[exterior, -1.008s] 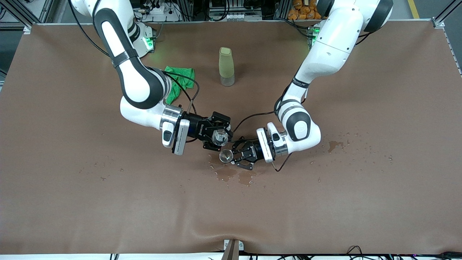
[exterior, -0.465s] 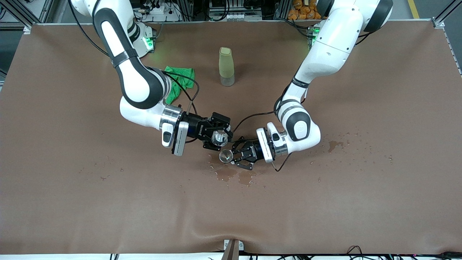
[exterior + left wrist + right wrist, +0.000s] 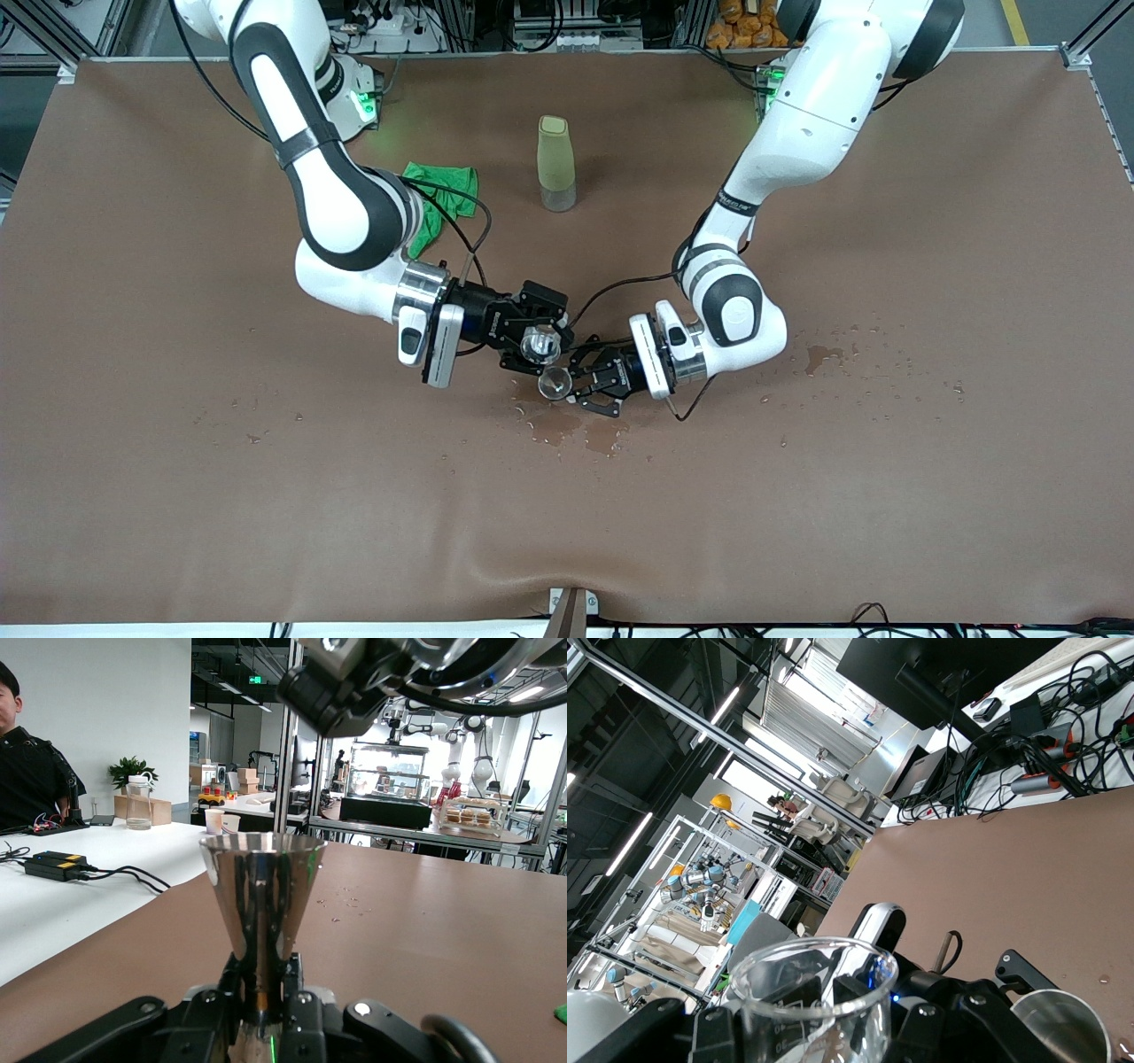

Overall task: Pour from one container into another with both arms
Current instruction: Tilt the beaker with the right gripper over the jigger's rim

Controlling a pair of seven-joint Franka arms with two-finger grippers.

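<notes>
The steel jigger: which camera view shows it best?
The left wrist view: the steel jigger stands upright and large, showing rim, cone and narrow waist. The front view shows only its small round rim from above; the right wrist view catches just part of its rim.

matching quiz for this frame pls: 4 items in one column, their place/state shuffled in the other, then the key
Items:
1. glass cup
2. steel jigger
3. green cloth
4. olive-green bottle

Place or state:
A. crumpled on the table, beside the right arm
B. held upright in the left gripper, rim up
C. standing alone on the table, between the two arm bases
D. held tilted in the right gripper, over the wet patch

Pairs: 1-D, 2-B, 3-A, 4-C
</notes>
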